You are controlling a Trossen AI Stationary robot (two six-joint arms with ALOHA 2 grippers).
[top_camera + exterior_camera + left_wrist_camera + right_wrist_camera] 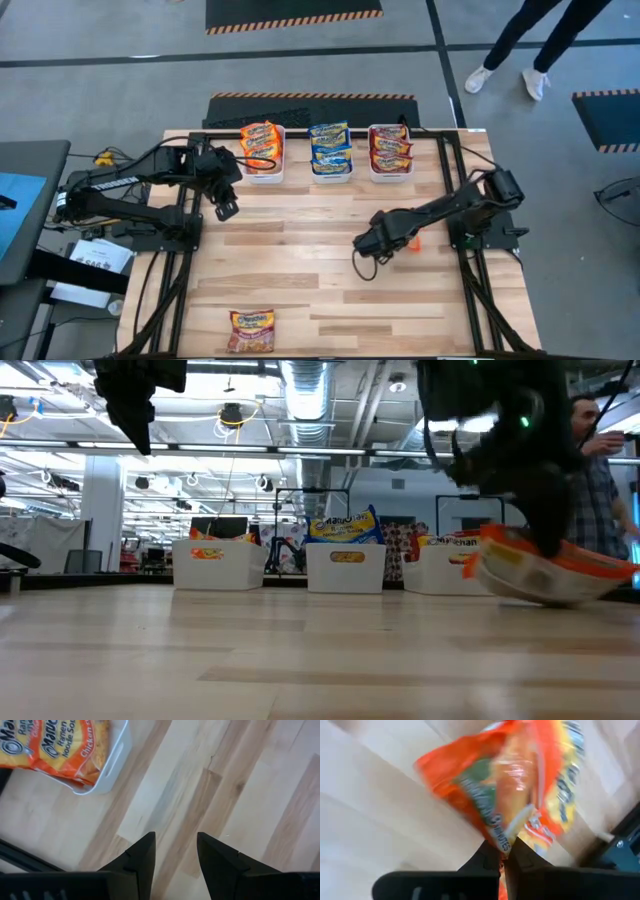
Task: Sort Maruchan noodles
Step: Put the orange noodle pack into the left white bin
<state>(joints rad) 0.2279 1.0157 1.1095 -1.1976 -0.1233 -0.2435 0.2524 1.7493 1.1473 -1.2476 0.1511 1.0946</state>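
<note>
An orange Maruchan noodles packet (510, 785) hangs under my right gripper (504, 851), which is shut on it over the table's right half (368, 242); the low view shows the packet (555, 570) tilted. My left gripper (175, 847) stands open above bare wood by the left bin (226, 207) and holds nothing. Another packet (252, 331) lies flat near the table's front edge. Along the far edge stand three white bins: one with orange packets (262, 150), one with blue-and-yellow packets (330, 150), one with dark red packets (390, 150). My right gripper pinches the orange packet between its two fingers at a wrapper edge (506, 836). The fingers come from above, pointing steeply down. The packet hangs tilted below them and looks lifted just off the wood (520, 592).
Black frame rails (455, 180) run along the table's left and right sides. A person (600, 460) stands beyond the far right corner. Open wood lies between the bins and the front packet.
</note>
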